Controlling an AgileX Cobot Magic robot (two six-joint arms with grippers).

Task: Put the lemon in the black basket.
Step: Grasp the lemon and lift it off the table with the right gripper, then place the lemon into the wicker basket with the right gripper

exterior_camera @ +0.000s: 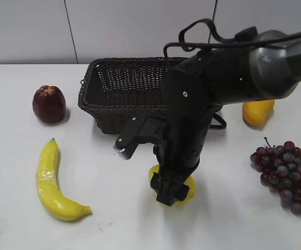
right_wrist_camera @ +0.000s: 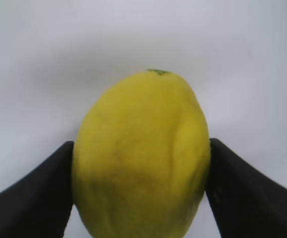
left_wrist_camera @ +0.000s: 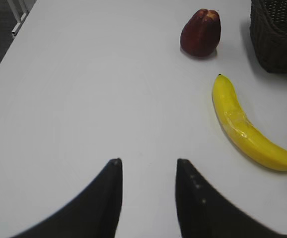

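A white counter (exterior_camera: 15, 219) carries the whole spread, and we take it in from its near edge. At the far middle stands the black basket (exterior_camera: 114, 99), open-topped and with no fruit visible in the part we can see, the place where our lemon is meant to land. Our right arm crosses in front of it from the right, bent steeply down so that its hand meets the fruit from above. At the right edge lies a bunch of dark grapes (exterior_camera: 288, 174), with an orange-yellow mango (exterior_camera: 257, 112) beyond it, partly hidden by the arm. On the left, a banana (exterior_camera: 51, 182) curves along the near counter, and a dark red apple (exterior_camera: 49, 104) sits farther back, just left of the basket.

The lemon (right_wrist_camera: 141, 158) lies near the middle of the counter, in front of the basket and apart from it. Our right hand (right_wrist_camera: 141, 191) has its two black fingers (right_wrist_camera: 32, 203) pressed against the lemon's flanks, closed to the fruit's width, a grip we judge ready for lifting. Whether the lemon has left the counter we cannot tell.

Our left hand (left_wrist_camera: 146, 191) hangs over bare counter on the left, fingers slightly parted and holding nothing, out of the way.
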